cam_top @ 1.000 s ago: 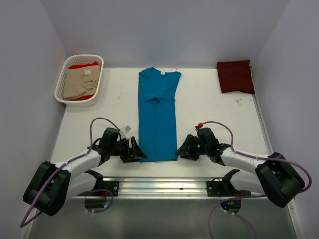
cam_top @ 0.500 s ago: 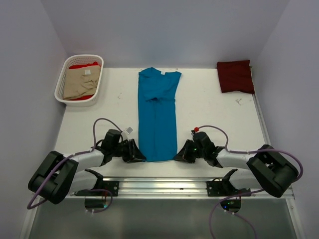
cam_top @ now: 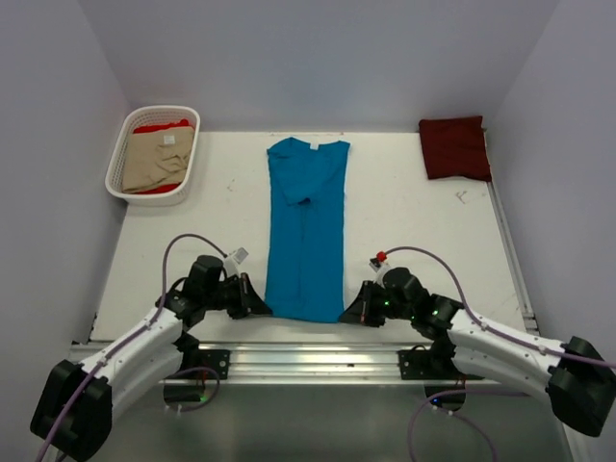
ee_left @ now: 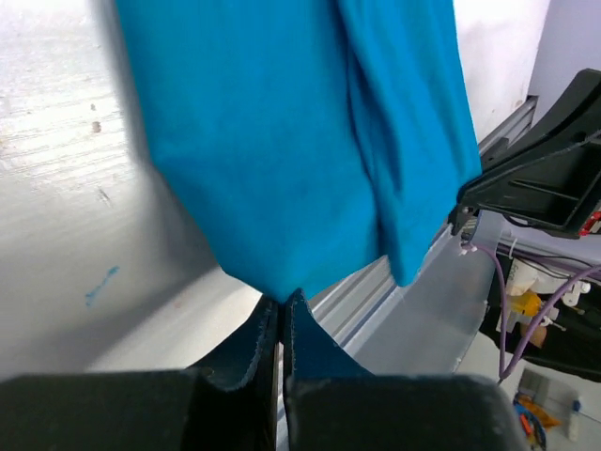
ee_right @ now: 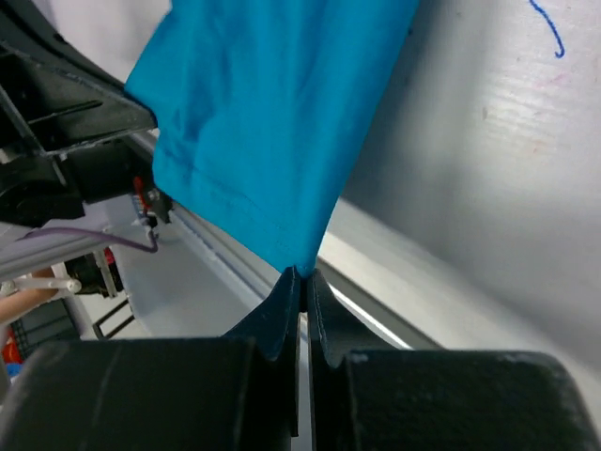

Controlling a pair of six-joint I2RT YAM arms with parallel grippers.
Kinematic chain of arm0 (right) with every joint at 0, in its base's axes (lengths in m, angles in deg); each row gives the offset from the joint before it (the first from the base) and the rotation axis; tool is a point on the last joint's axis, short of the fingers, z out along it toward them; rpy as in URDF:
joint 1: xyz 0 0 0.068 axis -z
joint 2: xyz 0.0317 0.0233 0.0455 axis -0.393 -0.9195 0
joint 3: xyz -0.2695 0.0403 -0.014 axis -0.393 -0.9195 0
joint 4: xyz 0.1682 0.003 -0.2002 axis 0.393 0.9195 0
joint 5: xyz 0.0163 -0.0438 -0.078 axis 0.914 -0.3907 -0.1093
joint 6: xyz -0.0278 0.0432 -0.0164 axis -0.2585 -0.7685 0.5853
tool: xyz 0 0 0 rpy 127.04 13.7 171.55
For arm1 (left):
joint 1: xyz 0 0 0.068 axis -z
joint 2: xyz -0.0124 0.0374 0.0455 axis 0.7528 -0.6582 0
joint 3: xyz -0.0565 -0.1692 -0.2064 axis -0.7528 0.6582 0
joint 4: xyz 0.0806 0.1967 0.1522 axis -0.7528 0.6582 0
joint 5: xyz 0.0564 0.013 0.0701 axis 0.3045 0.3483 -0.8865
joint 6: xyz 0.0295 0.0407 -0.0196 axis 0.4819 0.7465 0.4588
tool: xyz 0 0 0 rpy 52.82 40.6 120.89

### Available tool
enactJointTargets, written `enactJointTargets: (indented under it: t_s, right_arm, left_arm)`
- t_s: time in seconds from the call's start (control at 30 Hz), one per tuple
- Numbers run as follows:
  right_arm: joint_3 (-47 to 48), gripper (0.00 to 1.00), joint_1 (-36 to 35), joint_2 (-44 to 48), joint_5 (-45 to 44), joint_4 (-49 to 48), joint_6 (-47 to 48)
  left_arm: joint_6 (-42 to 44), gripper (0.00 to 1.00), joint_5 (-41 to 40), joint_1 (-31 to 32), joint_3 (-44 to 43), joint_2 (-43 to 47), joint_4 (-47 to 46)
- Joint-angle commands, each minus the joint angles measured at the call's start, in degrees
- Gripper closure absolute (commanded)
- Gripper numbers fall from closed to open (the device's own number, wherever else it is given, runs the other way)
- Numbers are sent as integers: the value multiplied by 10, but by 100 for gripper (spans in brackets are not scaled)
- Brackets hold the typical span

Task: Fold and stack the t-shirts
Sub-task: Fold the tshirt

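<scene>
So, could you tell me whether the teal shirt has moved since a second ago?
Yes, the teal shirt has its hem nearer the rail.

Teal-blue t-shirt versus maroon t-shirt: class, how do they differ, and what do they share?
The teal-blue t-shirt is a long central strip; the maroon t-shirt a compact folded rectangle far right. The left gripper and right gripper pinch the teal-blue's near corners; the maroon lies untouched. Both are plain cloth.

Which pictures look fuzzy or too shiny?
Left wrist view: the teal-blue t-shirt has a smeared left edge, and the table glares white. Right wrist view: the right pincer, up close, looks dark and soft. Top view: sharp and evenly lit.
</scene>
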Motion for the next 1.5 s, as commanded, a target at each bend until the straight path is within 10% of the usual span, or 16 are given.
enactJointTargets:
  t_s: [0.0,0.93,1.47]
  right_arm:
    - [29,100,-4,96,-31,162,40]
    - [90,100,-9,143,-4,237,82]
    - [279,100,-8,-62,-140,197,218]
  left_arm:
    - [14,100,-20,2,-47,57,121]
    - [-21,100,-17,2,-120,159,247]
    - [96,100,-80,2,-197,20,40]
